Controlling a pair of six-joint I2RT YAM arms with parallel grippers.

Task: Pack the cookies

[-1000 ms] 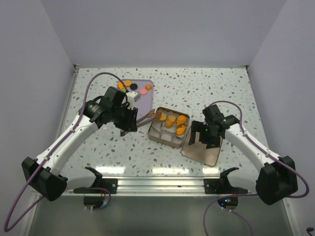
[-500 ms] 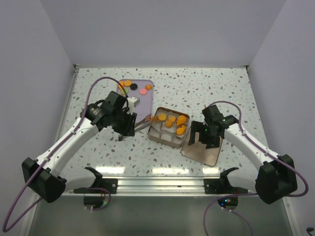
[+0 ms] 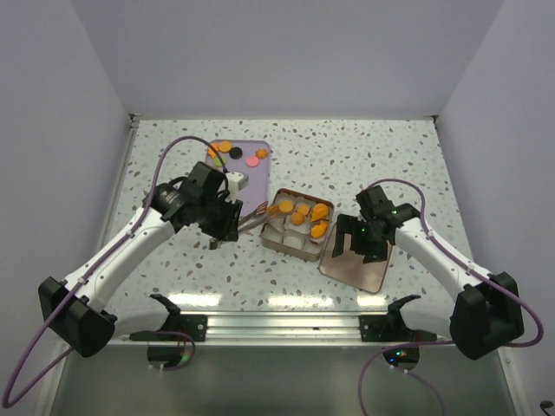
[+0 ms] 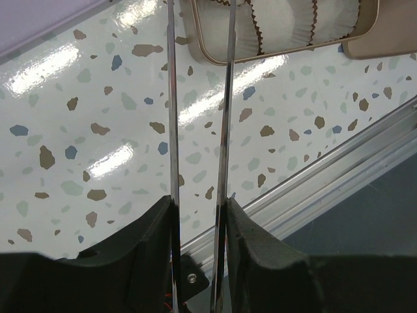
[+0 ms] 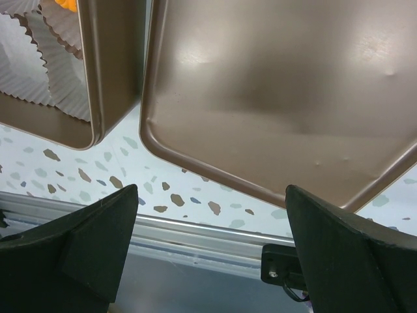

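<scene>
Several orange cookies (image 3: 305,216) lie in white paper cups in an open brown tin (image 3: 274,239). More cookies, orange, black and pink (image 3: 252,160), lie on the lilac tray (image 3: 247,146). My left gripper (image 3: 227,222) is shut on metal tongs (image 3: 254,214), whose tips point at the tin's left rim. In the left wrist view the two tong blades (image 4: 225,98) run from my gripper (image 4: 199,205) up to the tin (image 4: 210,52); their tips are out of frame. My right gripper (image 3: 355,245) is open and empty, over the tin's lid (image 3: 368,273).
The lid (image 5: 280,85) lies flat just right of the tin (image 5: 111,72), near the table's front rail (image 5: 195,228). Empty paper cups (image 4: 287,19) fill the tin's near row. A white part of my left gripper shows above the tray.
My left gripper moved the tongs only slightly, and an orange cookie still lies in the tin's far-left cup. My right arm has not moved.
</scene>
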